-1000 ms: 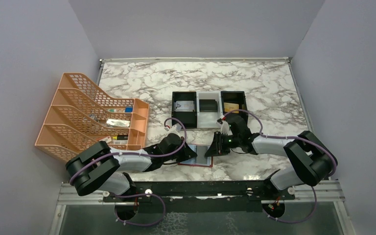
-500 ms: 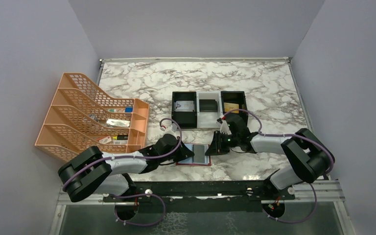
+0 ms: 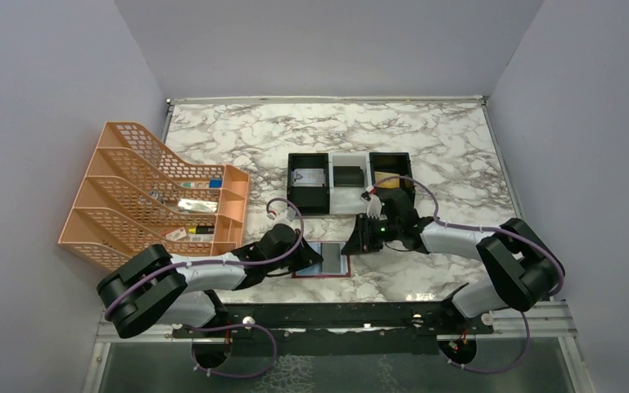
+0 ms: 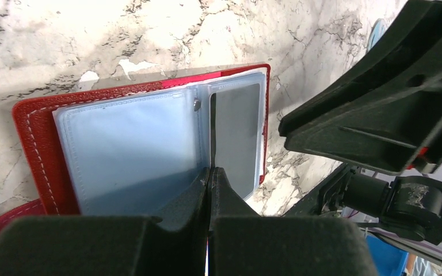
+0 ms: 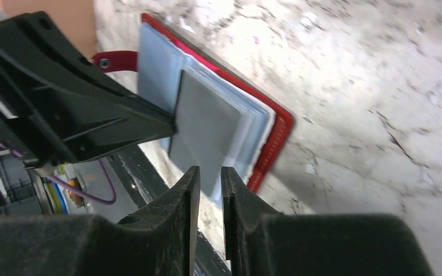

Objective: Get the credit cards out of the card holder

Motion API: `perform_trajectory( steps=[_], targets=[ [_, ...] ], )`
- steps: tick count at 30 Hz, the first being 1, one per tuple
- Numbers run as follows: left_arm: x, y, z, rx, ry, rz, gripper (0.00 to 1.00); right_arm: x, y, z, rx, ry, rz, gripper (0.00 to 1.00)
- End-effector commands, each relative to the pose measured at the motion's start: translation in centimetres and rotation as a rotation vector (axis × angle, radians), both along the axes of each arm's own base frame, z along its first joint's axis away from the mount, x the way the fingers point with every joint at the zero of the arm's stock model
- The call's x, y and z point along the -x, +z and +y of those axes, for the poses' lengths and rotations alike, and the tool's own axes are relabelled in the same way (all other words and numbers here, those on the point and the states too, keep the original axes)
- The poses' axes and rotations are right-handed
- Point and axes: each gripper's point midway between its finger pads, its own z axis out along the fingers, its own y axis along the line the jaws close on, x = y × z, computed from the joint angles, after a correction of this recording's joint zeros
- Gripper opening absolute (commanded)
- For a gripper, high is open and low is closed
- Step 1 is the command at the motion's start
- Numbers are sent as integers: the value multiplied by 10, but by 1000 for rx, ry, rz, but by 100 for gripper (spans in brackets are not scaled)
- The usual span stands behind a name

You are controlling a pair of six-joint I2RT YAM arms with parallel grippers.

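The card holder [image 3: 333,262] lies open on the marble table near the front edge, red border and pale blue panels up. It also shows in the left wrist view [image 4: 126,149] and the right wrist view [image 5: 155,75]. A grey credit card [image 4: 237,135] sits in its right sleeve and also shows in the right wrist view [image 5: 204,129]. My left gripper [image 3: 314,256] is shut, tips [image 4: 210,170] pressed on the holder's middle. My right gripper [image 3: 350,246] hangs just above the holder's right edge, its jaws [image 5: 208,171] a narrow gap apart with nothing between them.
A black-and-white three-compartment tray [image 3: 349,205] behind the holder contains a silvery-white card [image 3: 309,177], a black card [image 3: 347,177] and a gold card [image 3: 387,180]. An orange file rack [image 3: 156,196] stands at the left. A black rail [image 3: 336,315] runs along the near edge.
The holder and my left gripper have shifted a little to the left. My right gripper has drawn back and up from the holder's right edge.
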Motion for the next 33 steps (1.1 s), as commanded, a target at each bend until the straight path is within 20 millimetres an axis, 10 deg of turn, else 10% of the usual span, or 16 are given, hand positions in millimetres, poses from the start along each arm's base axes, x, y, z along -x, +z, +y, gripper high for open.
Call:
perform_trajectory(
  steps=[1,18,33],
  targets=[
    [-6,3,-1,-6,7,-19,0,-5,29,21,-105,73,-59,21],
    [-6,5,2,1,15,-31,0,-6,-34,2,117,17,21,22],
    [-9,9,13,-13,54,-46,0,-6,-44,-4,157,5,28,21]
  ],
)
